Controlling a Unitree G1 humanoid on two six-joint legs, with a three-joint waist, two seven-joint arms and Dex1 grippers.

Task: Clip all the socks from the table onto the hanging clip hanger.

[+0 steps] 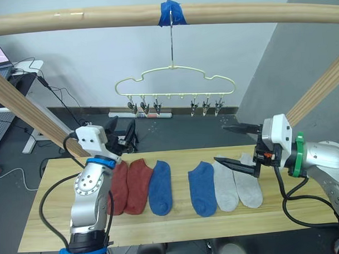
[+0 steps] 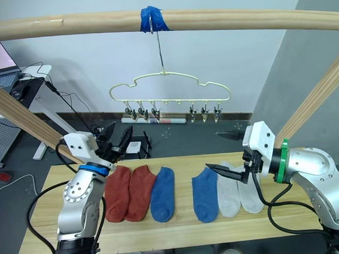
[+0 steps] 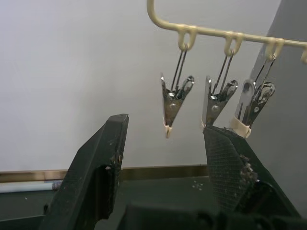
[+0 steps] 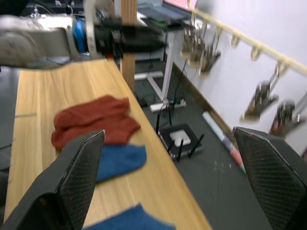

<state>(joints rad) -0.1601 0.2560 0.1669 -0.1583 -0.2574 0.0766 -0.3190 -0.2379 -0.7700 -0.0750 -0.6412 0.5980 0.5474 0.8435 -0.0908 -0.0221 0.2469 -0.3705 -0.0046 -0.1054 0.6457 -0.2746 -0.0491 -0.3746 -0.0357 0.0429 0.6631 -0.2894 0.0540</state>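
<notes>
Sitting untouched on the desk (image 1: 178,227) are all six socks (image 1: 160,188), clip hanger (image 1: 173,82) empty behind, the left hand (image 1: 121,137) part open and right hand (image 1: 237,147) wide open, both holding nothing, so I'd pinch one sock's cuff first.

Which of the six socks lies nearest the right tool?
The light grey sock next to the blue one: the right tool hangs open with its lower finger just over that sock's top end. The other grey sock lies beside it.
</notes>
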